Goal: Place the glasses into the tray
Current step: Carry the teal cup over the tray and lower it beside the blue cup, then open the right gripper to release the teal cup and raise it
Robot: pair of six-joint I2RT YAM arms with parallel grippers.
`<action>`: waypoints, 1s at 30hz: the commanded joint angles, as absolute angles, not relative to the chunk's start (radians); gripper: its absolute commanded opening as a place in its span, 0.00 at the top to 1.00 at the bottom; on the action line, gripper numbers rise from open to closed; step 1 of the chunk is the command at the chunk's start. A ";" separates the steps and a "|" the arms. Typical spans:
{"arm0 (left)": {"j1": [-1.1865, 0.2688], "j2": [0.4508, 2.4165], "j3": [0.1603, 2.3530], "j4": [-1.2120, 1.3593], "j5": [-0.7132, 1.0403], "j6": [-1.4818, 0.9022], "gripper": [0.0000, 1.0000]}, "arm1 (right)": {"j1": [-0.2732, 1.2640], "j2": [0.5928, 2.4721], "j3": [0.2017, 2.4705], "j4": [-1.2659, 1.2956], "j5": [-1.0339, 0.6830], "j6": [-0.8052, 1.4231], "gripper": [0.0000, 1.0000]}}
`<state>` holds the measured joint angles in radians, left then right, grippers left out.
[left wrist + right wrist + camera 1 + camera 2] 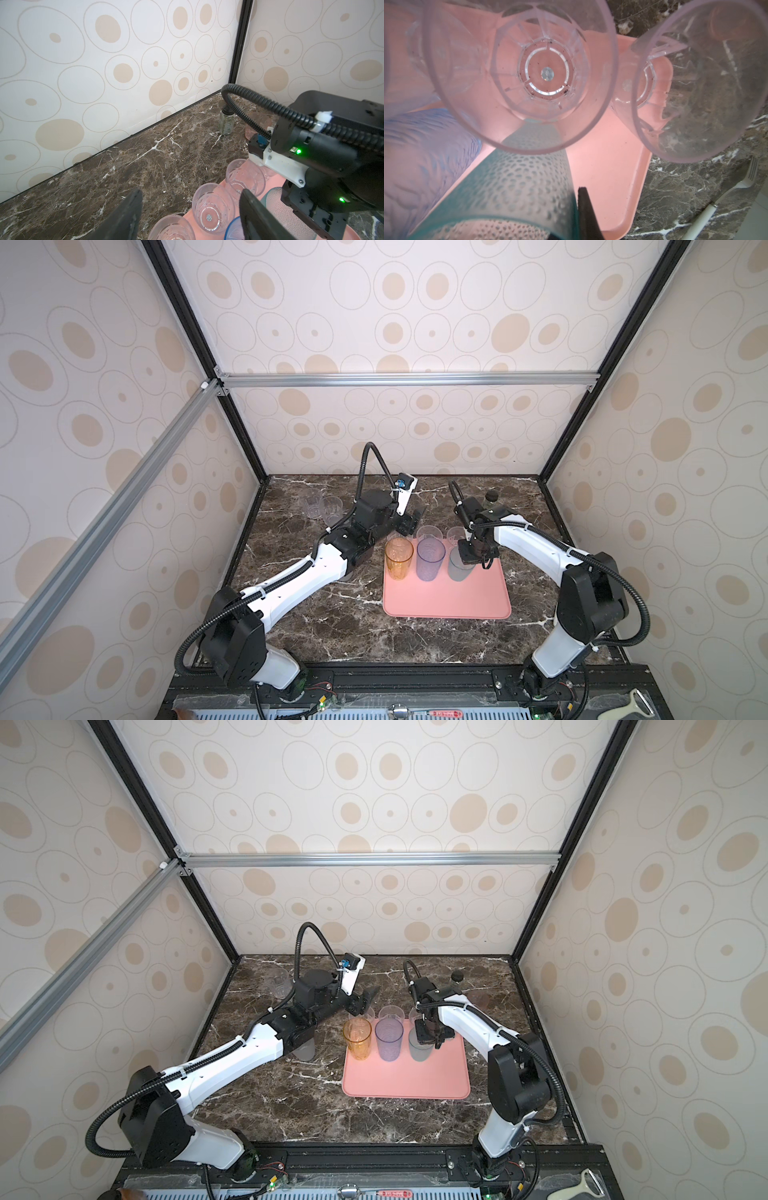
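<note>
The black mounting rail (374,676) fronts the scene; beyond it the tray (446,601) lies bare along its near half; on its far half the amber glass (399,558), blue-purple glass (430,559) and teal glass (459,570) stand in a row, the right gripper (467,560) clenched on the teal glass's rim; clear glasses (429,533) crowd the tray's far edge; the left gripper (411,520) hangs released and empty just past the tray's far-left corner; two clear tumblers (322,506) stand well left of the tray. The glasses look like light, stiff, slippery plastic; best pinched by one wall at the rim.
</note>
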<state>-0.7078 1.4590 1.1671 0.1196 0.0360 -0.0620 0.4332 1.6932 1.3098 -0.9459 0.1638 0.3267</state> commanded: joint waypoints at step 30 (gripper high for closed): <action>-0.718 1.522 1.274 0.105 -0.035 -0.040 0.26 | 0.422 1.591 1.533 -1.178 0.185 0.288 0.66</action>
